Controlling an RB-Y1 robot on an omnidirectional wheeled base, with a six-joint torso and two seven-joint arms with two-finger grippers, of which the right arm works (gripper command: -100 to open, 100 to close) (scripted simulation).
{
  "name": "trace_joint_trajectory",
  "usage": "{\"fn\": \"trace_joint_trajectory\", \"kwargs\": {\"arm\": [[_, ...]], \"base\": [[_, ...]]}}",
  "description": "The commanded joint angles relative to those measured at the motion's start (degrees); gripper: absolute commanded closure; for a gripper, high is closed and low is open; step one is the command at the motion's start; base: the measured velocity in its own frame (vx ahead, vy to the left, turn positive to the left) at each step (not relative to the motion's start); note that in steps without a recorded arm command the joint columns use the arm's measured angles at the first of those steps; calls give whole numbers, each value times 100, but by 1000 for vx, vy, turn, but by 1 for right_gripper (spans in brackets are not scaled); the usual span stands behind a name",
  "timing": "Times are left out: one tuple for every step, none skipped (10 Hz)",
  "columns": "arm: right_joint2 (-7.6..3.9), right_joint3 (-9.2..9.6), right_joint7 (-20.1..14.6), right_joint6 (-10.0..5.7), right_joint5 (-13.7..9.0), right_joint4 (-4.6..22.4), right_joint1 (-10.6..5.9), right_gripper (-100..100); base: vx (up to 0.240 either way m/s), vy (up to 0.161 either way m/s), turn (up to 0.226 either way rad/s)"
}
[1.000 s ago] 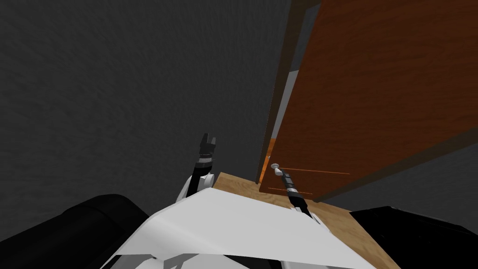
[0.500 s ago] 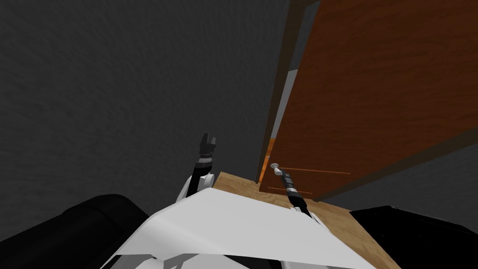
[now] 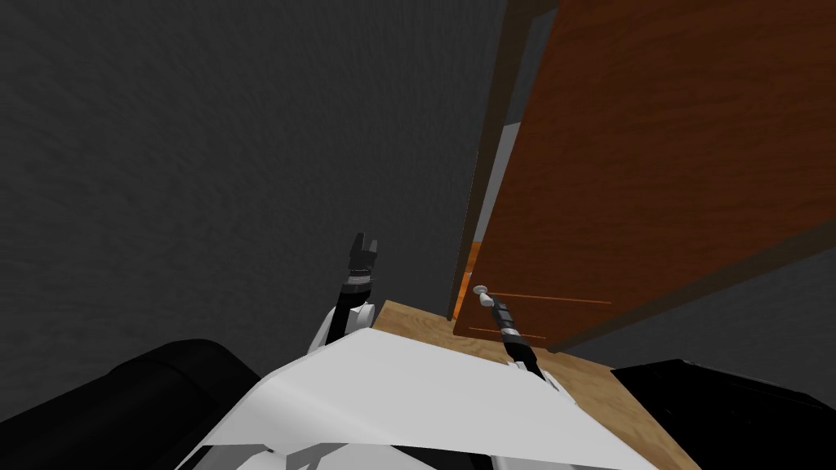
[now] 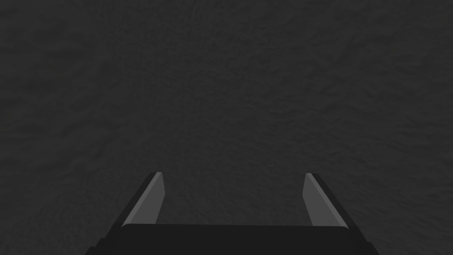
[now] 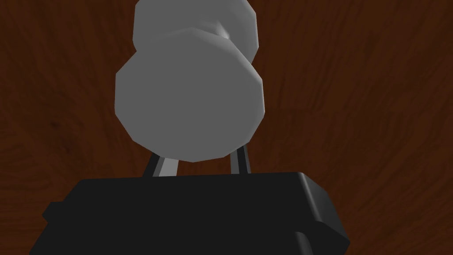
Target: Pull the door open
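Reaching up the middle of the head view, the right claw (image 3: 488,299) meets a light grey door knob (image 3: 481,290) low on the reddish-brown wooden door (image 3: 653,163). The door takes up the upper right of the frame, its grain running across its width, and two thin orange lines (image 3: 555,300) cross it beside the knob. In the right wrist view the knob (image 5: 190,102) sits close in front of the dark claw body. The two fingers (image 5: 167,167) rise narrowly set behind it and close on the part of the knob nearer the door, with the dark-grained door surface behind them.

The door stands slightly ajar. A dark brown frame (image 3: 490,163) runs along its left edge. In the gap between frame and door there is a pale grey strip (image 3: 504,155) and, lower down, a small orange sliver (image 3: 467,281).

A dark grey, faintly mottled wall (image 3: 204,163) covers the whole left and upper left of the head view. Light wooden floor (image 3: 408,320) lies at lower centre and runs toward the lower right. Black areas sit in the lower left corner (image 3: 147,392) and the lower right corner (image 3: 735,408).

The left claw (image 3: 365,243) is raised in front of the wall, left of the door and well apart from it. Its fingers (image 4: 150,199) stand wide and hold nothing, facing the same dark wall.
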Motion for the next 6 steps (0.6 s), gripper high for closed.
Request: {"fn": "trace_joint_trajectory", "kwargs": {"arm": [[180,151,5,-44,67,-97,-9,100],[180,151,5,-44,67,-97,-9,100],[39,33,-190,135,-65,-197,72,100],[32,55,-318,134,-102,-192,70,100],[25,77,-446,133,-140,-187,68,100],[17,105,-605,132,-187,-180,66,100]], "base": [[10,1,-13],[0,-6,-36],[-24,-39,27],[-43,-43,71],[-48,-29,43],[-49,-22,50]]}}
